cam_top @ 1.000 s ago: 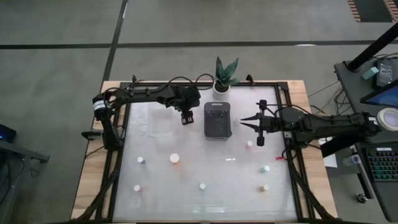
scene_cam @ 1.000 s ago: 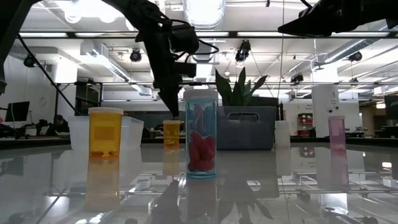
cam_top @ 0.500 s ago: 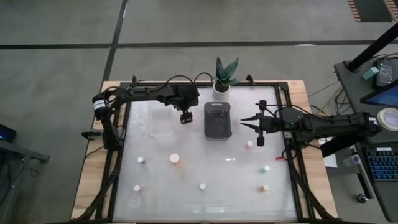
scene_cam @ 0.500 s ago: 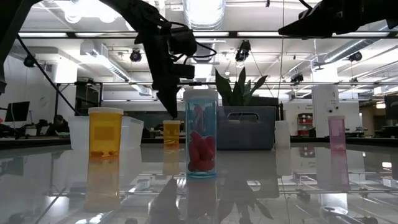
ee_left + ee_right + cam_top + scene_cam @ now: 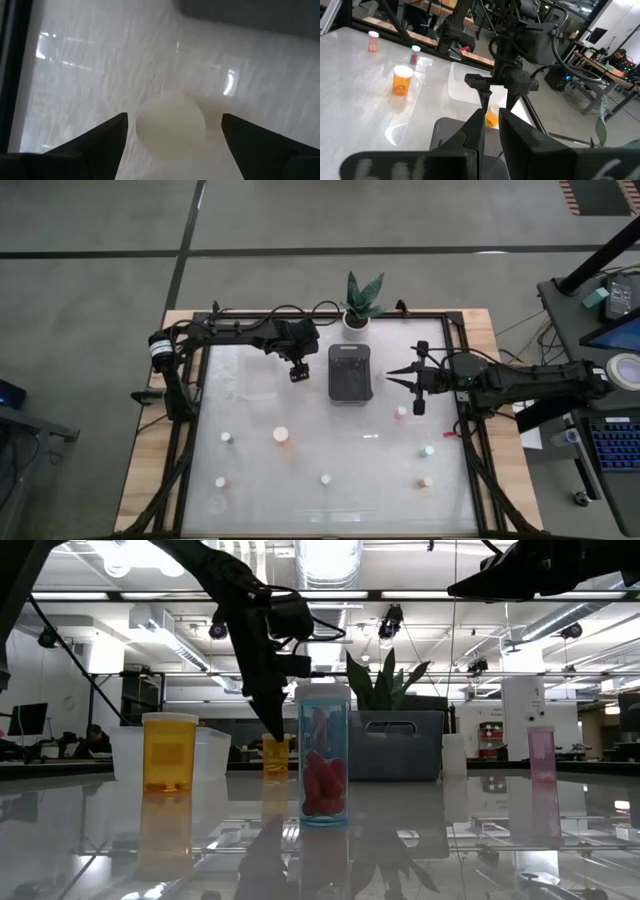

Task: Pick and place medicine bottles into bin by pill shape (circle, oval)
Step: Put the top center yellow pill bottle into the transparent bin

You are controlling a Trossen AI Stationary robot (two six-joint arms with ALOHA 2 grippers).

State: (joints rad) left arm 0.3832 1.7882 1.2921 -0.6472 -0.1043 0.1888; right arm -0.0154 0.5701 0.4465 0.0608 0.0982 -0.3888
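A: Item one, the left gripper (image 5: 298,372): where is it logged?

B: Upper centre-left of the high view, just beside the dark grey rectangular plastic bin (image 5: 350,373). Its fingers (image 5: 100,142) are spread, with the round white cap of an orange-bodied medicine bottle (image 5: 170,127) seen between them in the wrist view. The same bottle (image 5: 275,755) is found left of centre in the low view, beneath the arm; no contact can be confirmed.

A: Item two, the right gripper (image 5: 417,378)?

B: Held at the bin's right, centre-right of the high view, raised off the table. Its fingers (image 5: 475,131) are drawn near together, a narrow slit between them; nothing is pinched.

A: Handling note for the step?

B: Judged as a grasp being lined up. The cap should be kept centred between the fingers, the descent made straight, and the body gripped below the cap so the bottle is not tipped.

A: Remaining stock?

B: Other small white-capped bottles (image 5: 281,435) are scattered across the lower half of the high view.
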